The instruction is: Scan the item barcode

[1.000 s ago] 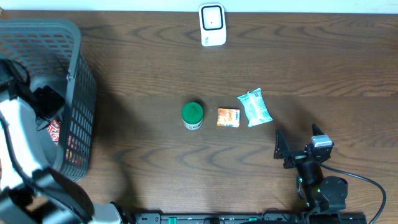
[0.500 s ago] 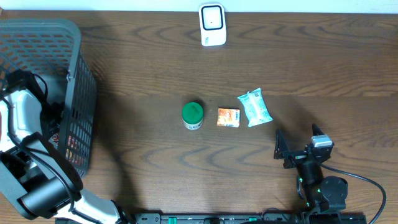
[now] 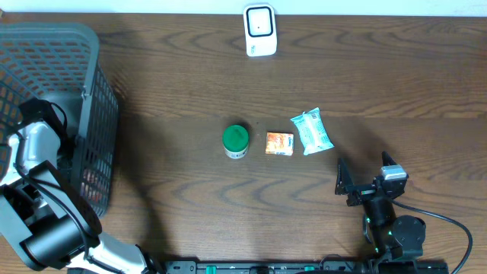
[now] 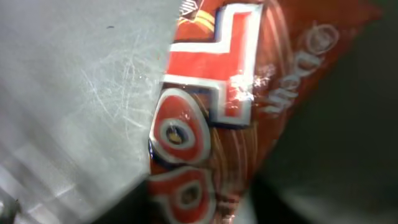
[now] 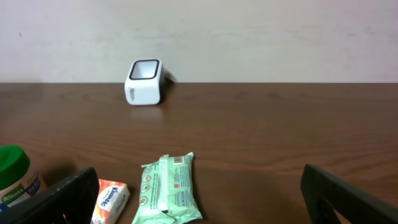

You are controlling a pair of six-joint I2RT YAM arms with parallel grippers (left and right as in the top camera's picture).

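A red snack packet (image 4: 224,93) with white and blue print fills the left wrist view, very close to the camera. It lies inside the grey mesh basket (image 3: 91,91) at the table's left edge. My left gripper (image 4: 199,208) is down in that basket, its jaws pinching the packet's lower end between two dark blurred fingers. In the overhead view the left arm (image 3: 34,148) hides the packet. The white barcode scanner (image 3: 259,30) stands at the far middle of the table. My right gripper (image 3: 368,176) rests open near the front right with nothing between its fingers.
A green-lidded jar (image 3: 236,141), a small orange tissue pack (image 3: 279,143) and a pale green wipes pack (image 3: 312,131) lie in a row mid-table. In the right wrist view the wipes pack (image 5: 169,190) lies just ahead and the scanner (image 5: 143,82) stands far back.
The left arm has dropped deeper into the basket and its jaws have closed in on the red packet. The right arm and the table items have not moved.
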